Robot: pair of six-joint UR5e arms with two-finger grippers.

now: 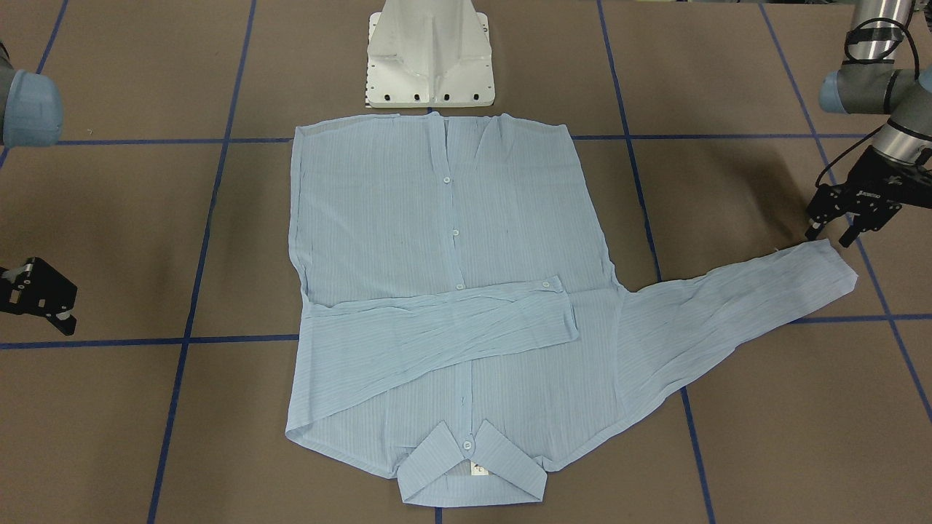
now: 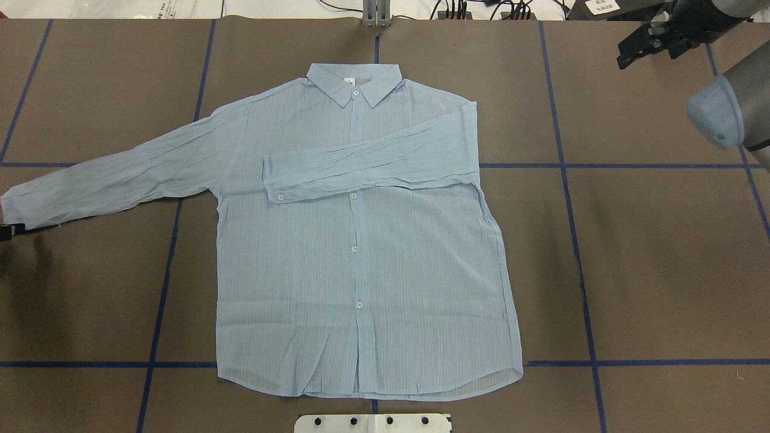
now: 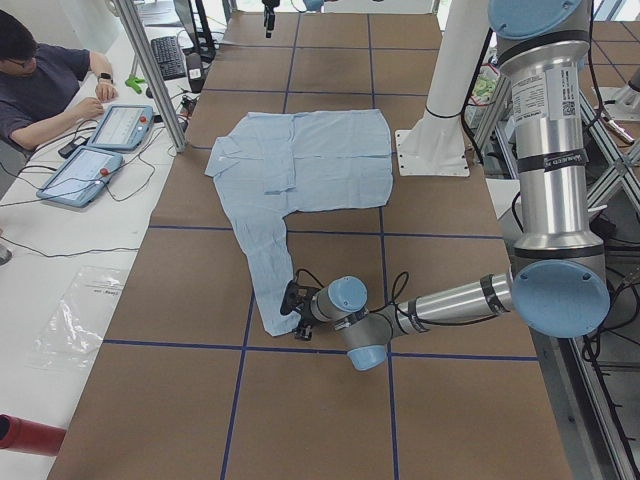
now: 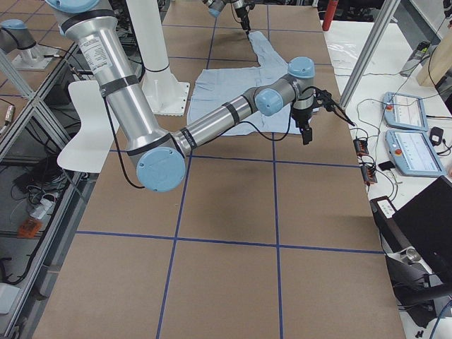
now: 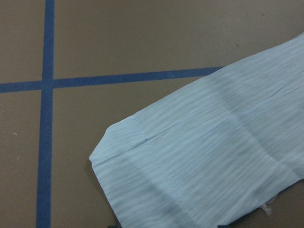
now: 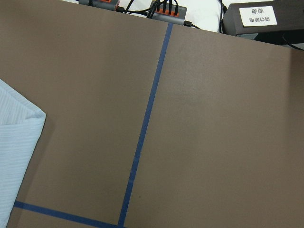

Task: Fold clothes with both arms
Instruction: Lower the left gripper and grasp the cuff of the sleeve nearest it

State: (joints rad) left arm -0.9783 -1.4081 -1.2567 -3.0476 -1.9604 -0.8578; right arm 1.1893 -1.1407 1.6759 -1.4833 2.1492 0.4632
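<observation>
The pale blue shirt (image 1: 437, 218) (image 2: 361, 270) lies flat and buttoned on the brown table, collar (image 2: 354, 81) on the side away from the robot. One sleeve (image 2: 373, 159) is folded across the chest. The other sleeve (image 2: 114, 174) stretches out to the robot's left. My left gripper (image 1: 831, 234) (image 3: 292, 312) hovers open right at that sleeve's end, and the cuff (image 5: 156, 166) shows in the left wrist view. My right gripper (image 1: 44, 306) (image 2: 637, 51) appears open and holds nothing, well off the shirt near the far right corner. A shirt edge (image 6: 14, 152) shows in the right wrist view.
The white pedestal base (image 1: 429, 58) stands at the shirt's hem. Blue tape lines (image 2: 565, 180) grid the table. Power strips and cables (image 2: 457, 9) run along the far edge. A person (image 3: 40, 80) sits at two tablets (image 3: 95, 150) beyond it.
</observation>
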